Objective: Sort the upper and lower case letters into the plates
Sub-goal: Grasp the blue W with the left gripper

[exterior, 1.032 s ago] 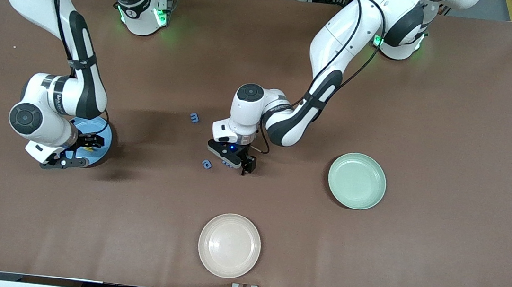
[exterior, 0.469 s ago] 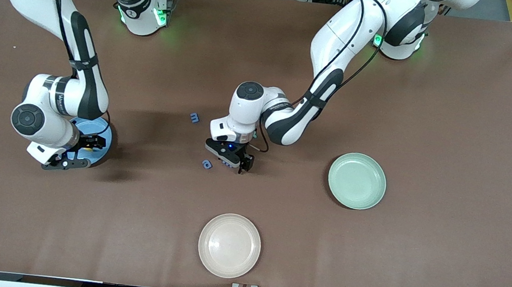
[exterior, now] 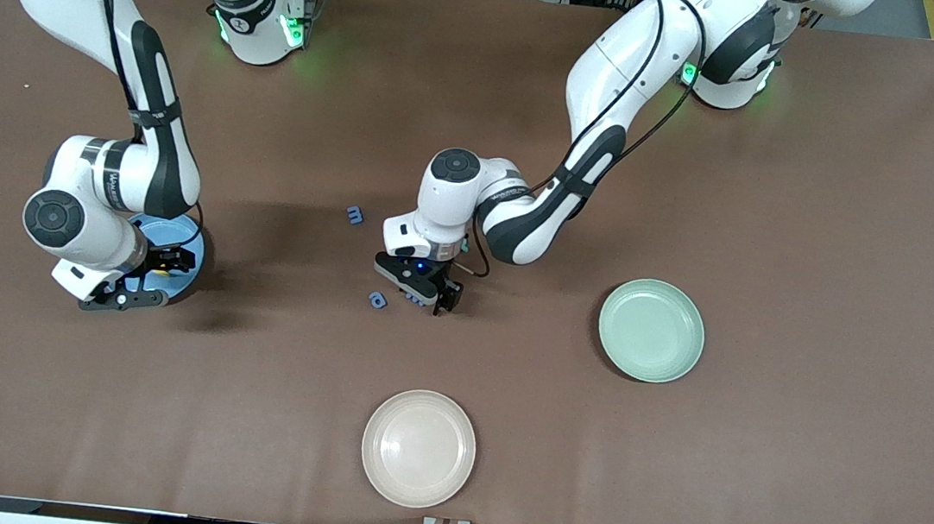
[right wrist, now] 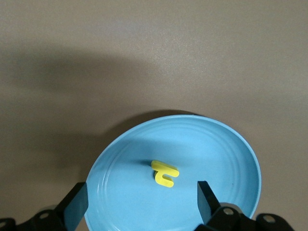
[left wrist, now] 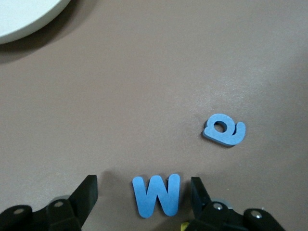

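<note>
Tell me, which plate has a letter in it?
The blue plate, under the right gripper, holds a small yellow letter. The green plate and the beige plate hold nothing.

The brown bench point(exterior: 824, 247) carries a blue plate point(exterior: 190, 240) under the right pincer point(exterior: 143, 276), with a mint plate point(exterior: 651, 330) and a cream plate point(exterior: 418, 447) apart from both pincers. A blue W point(left wrist: 156, 195) lies between the left pincer's point(left wrist: 142, 197) fingers, a blue a point(exterior: 377, 299) just beside it, a blue m point(exterior: 356, 215) near.

Matt brown table cover point(exterior: 758, 466); smooth matt blue plate point(right wrist: 231, 159); blue W point(left wrist: 156, 195) and yellow letter point(right wrist: 164, 173) look like foam.
</note>
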`<state>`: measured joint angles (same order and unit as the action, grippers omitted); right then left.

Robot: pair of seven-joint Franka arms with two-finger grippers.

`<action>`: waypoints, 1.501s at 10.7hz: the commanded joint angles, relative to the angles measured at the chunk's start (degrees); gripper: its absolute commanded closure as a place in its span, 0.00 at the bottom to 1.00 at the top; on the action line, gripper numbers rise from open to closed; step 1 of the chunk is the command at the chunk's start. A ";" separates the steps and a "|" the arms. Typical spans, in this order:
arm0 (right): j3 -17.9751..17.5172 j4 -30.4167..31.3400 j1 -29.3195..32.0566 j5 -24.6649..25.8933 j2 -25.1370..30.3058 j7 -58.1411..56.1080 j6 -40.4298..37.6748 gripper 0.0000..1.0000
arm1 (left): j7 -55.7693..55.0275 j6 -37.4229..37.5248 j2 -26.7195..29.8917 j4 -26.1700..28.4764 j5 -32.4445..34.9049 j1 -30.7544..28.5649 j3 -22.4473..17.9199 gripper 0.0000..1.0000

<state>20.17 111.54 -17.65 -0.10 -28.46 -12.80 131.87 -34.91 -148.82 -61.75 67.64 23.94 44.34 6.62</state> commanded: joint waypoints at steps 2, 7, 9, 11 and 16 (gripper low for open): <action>-0.13 -0.62 -0.02 -0.16 -0.19 -0.56 -0.38 0.00 | -0.68 0.55 0.22 0.30 -0.83 -0.22 0.15 0.13; -0.13 -0.62 -0.02 -0.16 -0.19 -0.56 -0.38 0.00 | -0.59 0.55 0.13 0.30 -0.83 -0.22 0.06 0.38; -0.13 -0.62 -0.28 -0.25 -0.19 -0.56 -0.38 0.00 | -0.15 0.55 0.13 0.21 -0.83 -0.22 0.06 0.39; -0.13 -0.62 -0.37 -0.25 -0.19 -0.56 -0.38 0.00 | -0.24 0.55 0.13 0.30 -0.83 -0.22 0.06 0.52; -0.13 -0.62 -0.37 -0.25 -0.19 -0.56 -0.47 0.00 | -0.24 0.55 0.13 0.39 -0.83 -0.31 0.06 0.57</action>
<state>20.00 111.54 -17.89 -0.10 -28.47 -12.79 131.86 -34.92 -148.68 -61.63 67.55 23.91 44.24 6.96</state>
